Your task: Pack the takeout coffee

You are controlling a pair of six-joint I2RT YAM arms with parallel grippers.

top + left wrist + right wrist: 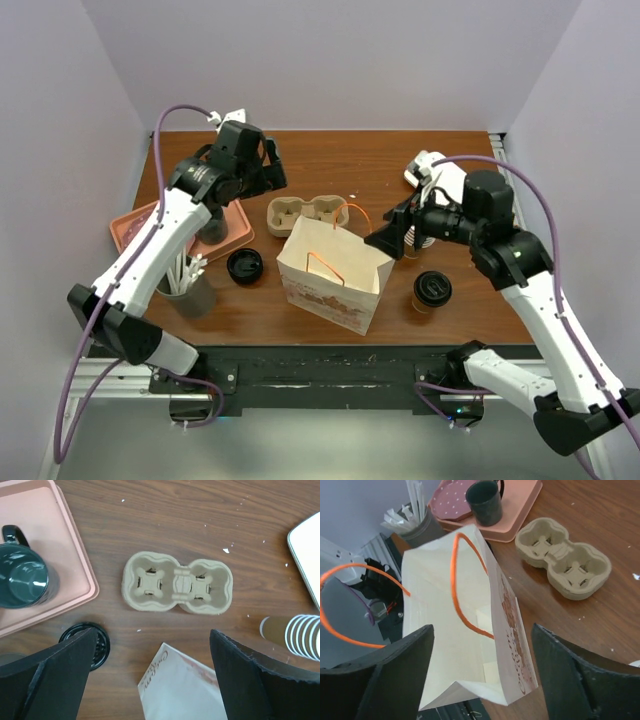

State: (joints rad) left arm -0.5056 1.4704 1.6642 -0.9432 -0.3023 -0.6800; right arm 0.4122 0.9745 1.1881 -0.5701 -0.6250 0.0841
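Observation:
The takeout coffee (432, 289), a small tan cup with a black lid, stands upright on the table to the right of the white paper bag (335, 275). The bag stands open, its orange handles up. My right gripper (386, 240) is open at the bag's right rim; in the right wrist view the right gripper (482, 627) straddles the bag's printed wall (512, 630) without clamping it. The coffee sits near and to the right of this gripper. My left gripper (270, 168) hovers open above the table behind the bag, holding nothing.
A cardboard two-cup carrier (305, 211) lies behind the bag. A loose black lid (245, 265) is left of the bag. A pink tray (135, 225) holds a dark mug (22, 577). A straw holder (188, 290) stands front left. Stacked cups (295, 635) lie at the right.

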